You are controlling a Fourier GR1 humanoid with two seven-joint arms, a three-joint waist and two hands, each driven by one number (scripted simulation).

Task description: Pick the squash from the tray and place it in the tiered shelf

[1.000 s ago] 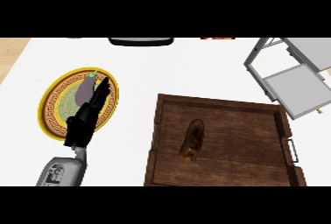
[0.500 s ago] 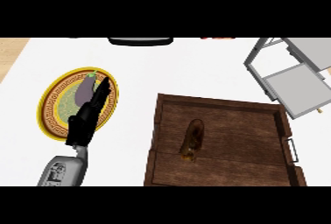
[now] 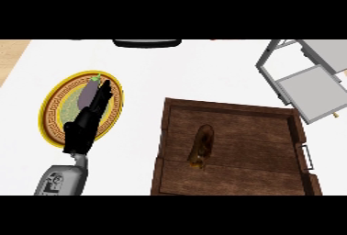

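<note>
Nearest us we see the left hand (image 3: 86, 123), fingers straight and holding nothing, stretched over a round yellow-rimmed patterned plate (image 3: 54, 98) with a purple eggplant (image 3: 90, 88), then the brown elongated squash (image 3: 202, 147) lying in the dark wooden tray (image 3: 234, 120), and farthest right the grey metal tiered shelf (image 3: 308, 87).

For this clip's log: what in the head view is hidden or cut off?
- Right hand: not in the head view at all.
- Eggplant on the plate: partly covered by the left hand.
- Tiered shelf: cut off by the right edge.
- Dark object at the top: cropped, unidentifiable.
- Squash in the tray: its surface detail is unclear.
</note>
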